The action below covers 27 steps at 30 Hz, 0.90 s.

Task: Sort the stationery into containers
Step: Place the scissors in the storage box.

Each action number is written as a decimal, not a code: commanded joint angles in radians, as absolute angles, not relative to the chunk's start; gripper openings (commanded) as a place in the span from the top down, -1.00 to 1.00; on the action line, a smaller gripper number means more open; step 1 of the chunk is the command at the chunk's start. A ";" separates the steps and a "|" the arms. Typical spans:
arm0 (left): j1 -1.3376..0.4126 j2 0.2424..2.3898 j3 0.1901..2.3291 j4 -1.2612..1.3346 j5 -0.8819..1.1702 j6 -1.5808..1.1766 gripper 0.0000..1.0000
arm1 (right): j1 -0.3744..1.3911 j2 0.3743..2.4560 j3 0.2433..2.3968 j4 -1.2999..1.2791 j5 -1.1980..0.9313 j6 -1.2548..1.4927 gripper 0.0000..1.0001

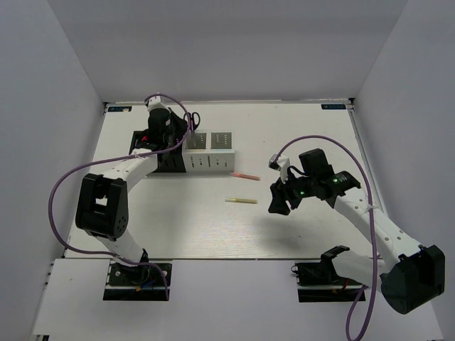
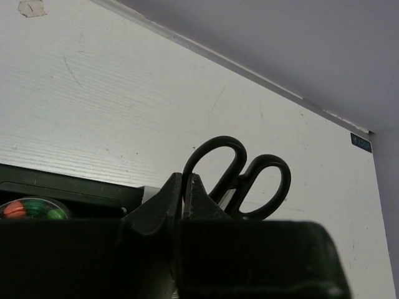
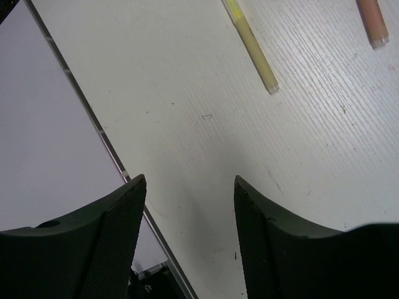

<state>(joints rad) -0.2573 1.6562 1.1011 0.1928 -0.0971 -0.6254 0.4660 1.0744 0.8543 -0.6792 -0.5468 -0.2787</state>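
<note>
A row of holders stands on the far left part of the table. The left hand is above the row's left half, and the scissors are held upright in its tips, about the middle of the row on its far side. Markers sit inside a holder beneath that arm. The pen lies on the table just right of the row's right end, the pencil lies apart from it and nearer the arms, and the right hand hangs just right of the pencil.
</note>
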 commanded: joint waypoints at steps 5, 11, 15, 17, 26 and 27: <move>-0.268 1.615 1.080 0.262 -0.023 -0.618 0.54 | 0.466 1.075 0.850 -0.683 -0.563 -0.293 -0.29; -0.271 1.585 1.043 0.261 -0.002 -0.612 -0.09 | 0.466 1.078 0.850 -0.681 -0.566 -0.293 -0.29; -0.273 1.556 1.039 0.247 0.024 -0.607 -0.12 | 0.462 1.080 0.848 -0.683 -0.563 -0.295 -0.32; -0.272 1.531 1.039 0.236 0.038 -0.603 -0.12 | 0.465 1.080 0.847 -0.680 -0.558 -0.295 -0.32; -0.328 1.283 1.097 -0.043 0.129 -0.484 0.83 | 0.471 1.130 0.821 -0.624 -0.488 -0.411 1.00; -0.339 1.261 1.107 -0.154 0.173 -0.463 0.74 | 0.472 1.169 0.821 -0.599 -0.476 -0.443 1.00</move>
